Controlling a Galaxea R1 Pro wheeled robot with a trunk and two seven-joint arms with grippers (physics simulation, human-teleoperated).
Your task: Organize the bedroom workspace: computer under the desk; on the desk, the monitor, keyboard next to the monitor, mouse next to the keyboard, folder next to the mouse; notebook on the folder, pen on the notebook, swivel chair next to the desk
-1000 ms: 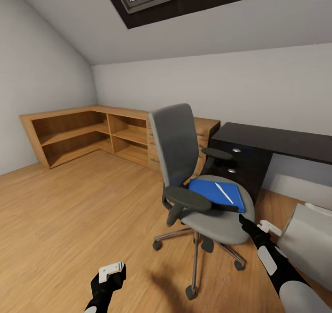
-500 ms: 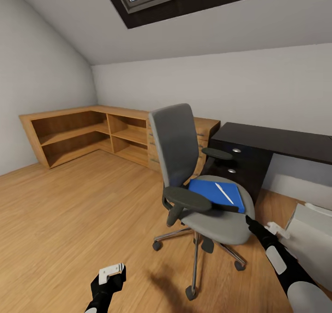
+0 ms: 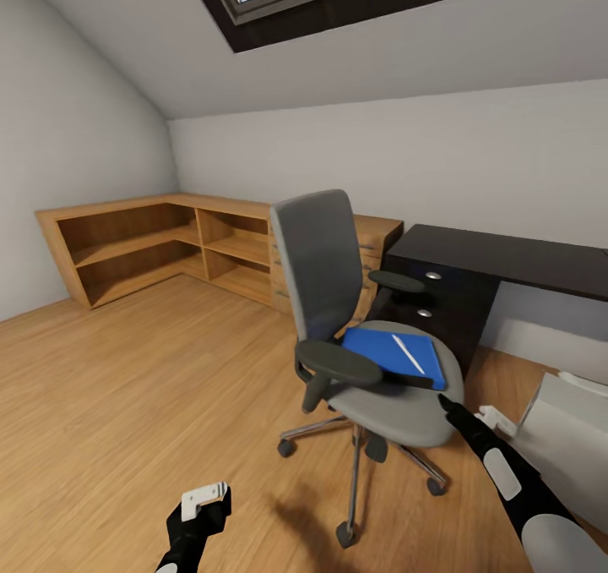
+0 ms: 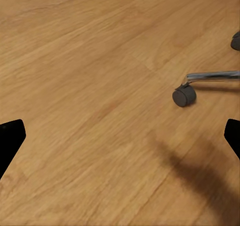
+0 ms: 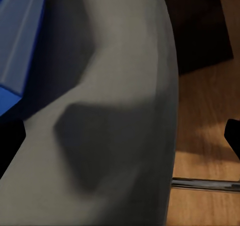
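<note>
The grey padded swivel chair (image 3: 371, 336) with black armrests and a chrome star base stands on the light wooden plank floor (image 3: 127, 404) at the centre of the head view. The flat bright blue folder (image 3: 393, 355) lies on its seat with a thin white pen (image 3: 409, 353) resting on top. At about two o'clock from the chair sits the long black desk (image 3: 507, 260) with round silver drawer knobs; the light grey box-shaped computer (image 3: 566, 438) stands at four o'clock. The right gripper (image 5: 120, 136), fingers spread, is at the seat's front edge, near the folder. The left gripper (image 4: 120, 141), jaws wide apart, hangs over bare floor at seven o'clock, near a caster (image 4: 183, 95).
</note>
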